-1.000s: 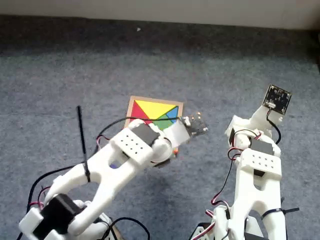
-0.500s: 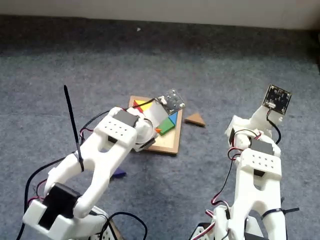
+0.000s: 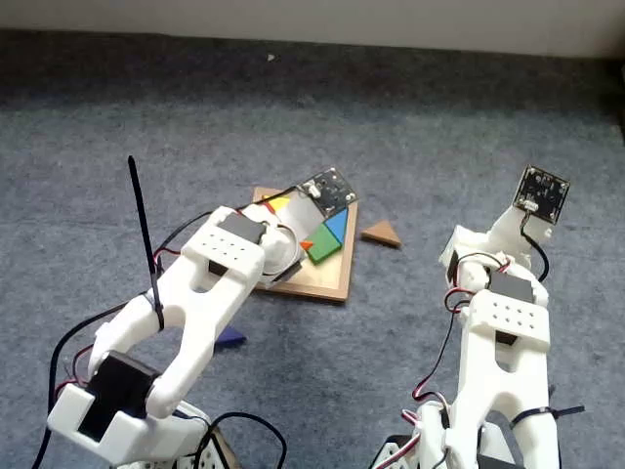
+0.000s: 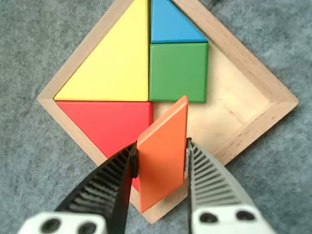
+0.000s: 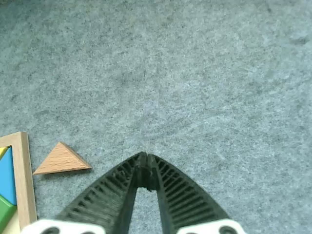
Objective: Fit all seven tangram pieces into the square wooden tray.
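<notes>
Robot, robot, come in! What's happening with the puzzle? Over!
Left gripper shut on orange piece above tray. Right gripper shut, over carpet. Tan triangle outside tray.

You have grey carpet [image 3: 410, 137] under everything; at twelve o'clock in your high view a pale wall strip [image 3: 391, 24] borders it, a small white speck [image 3: 270, 58] just below.

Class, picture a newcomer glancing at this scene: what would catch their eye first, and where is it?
The orange piece, pinched in the left arm's jaws over the wooden tray, stands out most. Inside it lie a yellow triangle, red triangle, blue triangle and green square. A plain wooden triangle lies on the carpet beside the tray.
</notes>
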